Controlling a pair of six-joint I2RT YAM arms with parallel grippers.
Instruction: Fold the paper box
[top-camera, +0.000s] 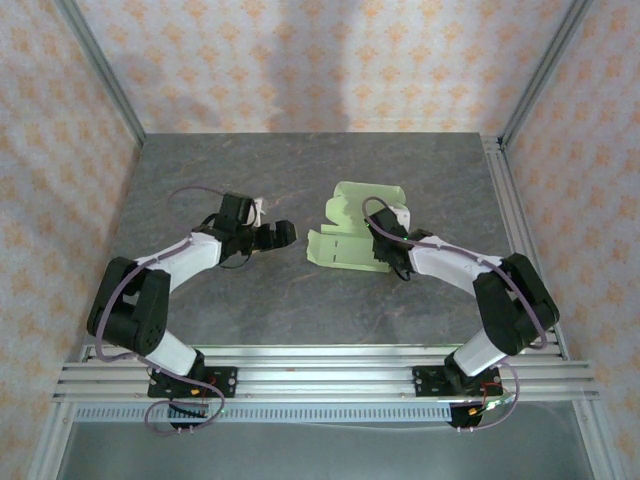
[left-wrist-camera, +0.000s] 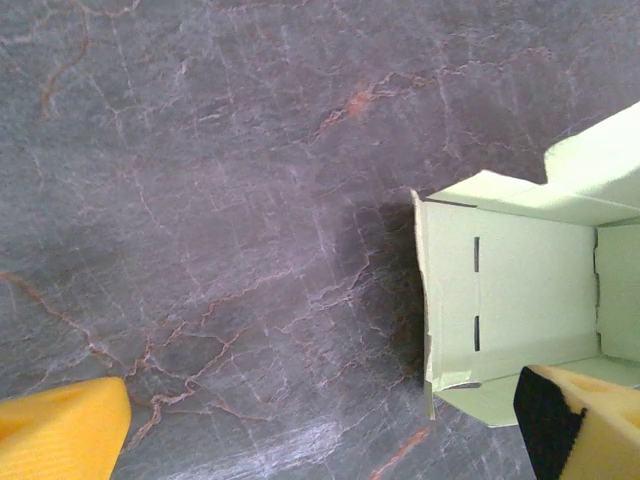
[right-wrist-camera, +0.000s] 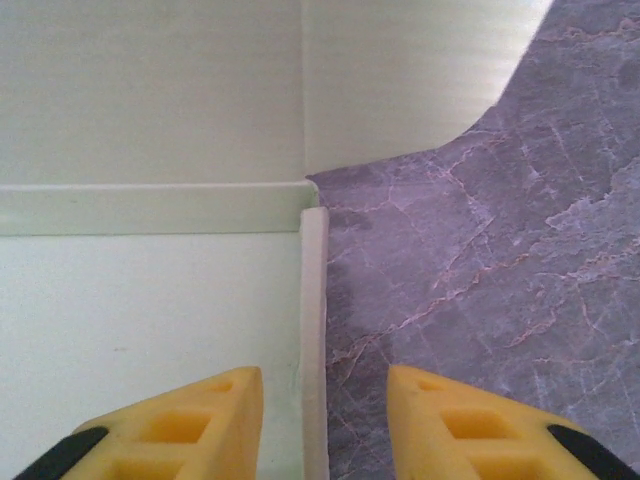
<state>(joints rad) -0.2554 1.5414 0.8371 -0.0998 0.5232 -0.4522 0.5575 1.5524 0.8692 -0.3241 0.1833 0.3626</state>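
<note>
The paper box is pale yellow-green card lying mid-table, partly folded, with side walls raised and flaps spread toward the back. In the left wrist view the box shows its slotted panel and a raised left wall. My left gripper hovers just left of it, jaws wide open over bare table. My right gripper sits over the box's near right corner. Its yellow fingers stand open on either side of an upright wall edge of the box, not pinching it.
The dark grey marbled tabletop stretches around the box. Aluminium rails run along the near edge, and another rail lines the right side. Patterned walls enclose the back and sides.
</note>
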